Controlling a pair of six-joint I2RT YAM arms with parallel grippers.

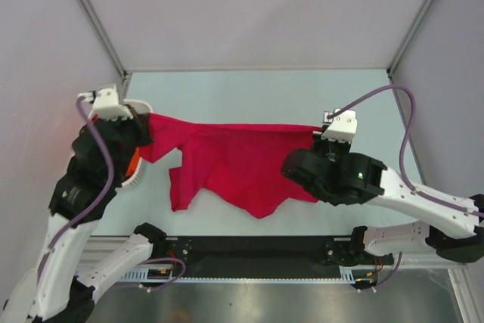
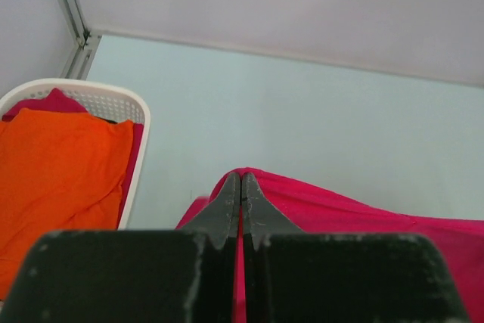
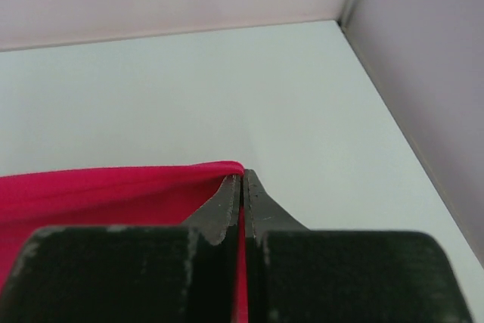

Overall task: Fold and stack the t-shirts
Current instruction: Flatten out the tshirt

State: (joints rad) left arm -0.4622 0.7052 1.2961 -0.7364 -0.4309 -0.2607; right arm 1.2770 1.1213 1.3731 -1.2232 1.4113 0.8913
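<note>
While end effectors [image 2: 241, 177] [image 3: 242, 175] pinch crimson t-shirt [image 1: 234, 160], basket [image 2: 142, 122] holding orange t-shirt [image 2: 60, 164] nearby

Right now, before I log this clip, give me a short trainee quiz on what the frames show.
1. True or false: the crimson t-shirt is already folded.
2. Which grips it? A: left gripper only. B: right gripper only. C: both.
3. Where is the orange t-shirt?
Key: 1 false, it is held stretched out between the grippers. 2 C, each is shut on its upper edge. 3 in the white basket.
</note>
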